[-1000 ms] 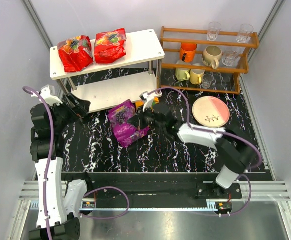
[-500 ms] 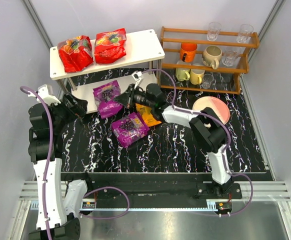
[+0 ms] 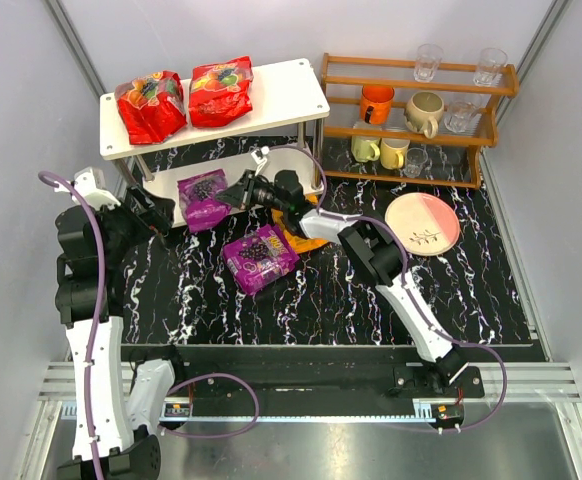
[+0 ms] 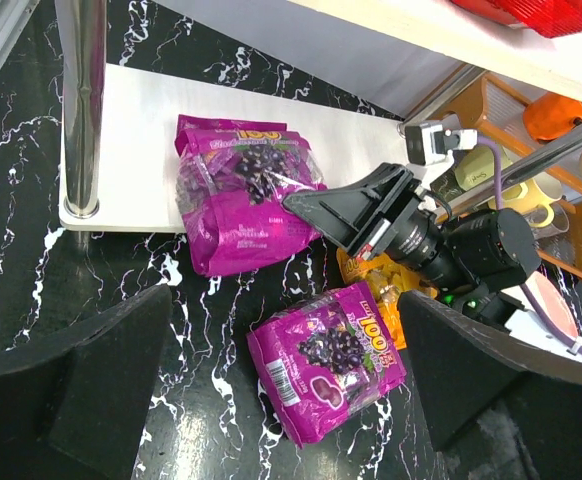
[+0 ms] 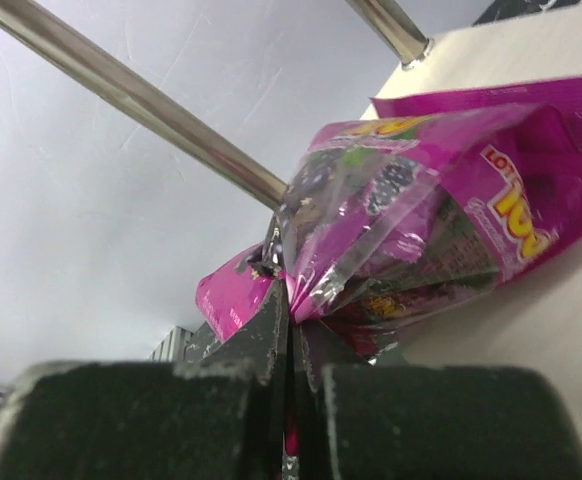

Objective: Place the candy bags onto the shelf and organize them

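On the lower board of the white shelf [image 3: 281,90], a purple candy bag [image 3: 204,198], face up, its near end overhanging the board's front edge toward the black marbled table [image 3: 221,310]. Pinched at its right-hand edge by the right gripper [image 3: 233,190], jaws pressed together on the film. From the right wrist, a crumpled fold of the pouch clamped between the two dark fingers [image 5: 171,420], the rest of it resting on the white board. On the top board, toward its left end, one red bag [image 3: 151,105] and another red bag [image 3: 219,90] side by side. On the table just in front of the shelf, a second purple bag [image 3: 260,257], face up, apart from the first. Just beside it to the right, an orange-yellow bag [image 3: 296,235], partly hidden beneath the right arm. Left of the shelf, near its front leg, the left gripper [image 3: 151,212], spread wide, holding nothing. At the right of the table, a wooden rack [image 3: 411,84] with mugs and glasses, and a pink plate [image 3: 422,222].
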### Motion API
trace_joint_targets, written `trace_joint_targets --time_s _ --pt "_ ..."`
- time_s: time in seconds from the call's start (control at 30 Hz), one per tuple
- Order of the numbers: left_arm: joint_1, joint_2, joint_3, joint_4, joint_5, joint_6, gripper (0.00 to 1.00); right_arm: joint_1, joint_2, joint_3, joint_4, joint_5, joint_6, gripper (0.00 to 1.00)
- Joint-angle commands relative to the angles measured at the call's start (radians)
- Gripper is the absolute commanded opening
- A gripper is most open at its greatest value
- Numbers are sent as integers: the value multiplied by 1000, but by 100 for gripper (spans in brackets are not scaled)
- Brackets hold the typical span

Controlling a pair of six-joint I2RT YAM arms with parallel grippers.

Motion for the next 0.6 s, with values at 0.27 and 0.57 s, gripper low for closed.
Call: trace_joint_targets --time_s 0.27,0.57 --pt "-1 4 37 41 11 10 99 3 104 417 -77 28 -10 0" --pt "0 4 30 46 21 10 99 25 201 577 -232 -5 -56 0"
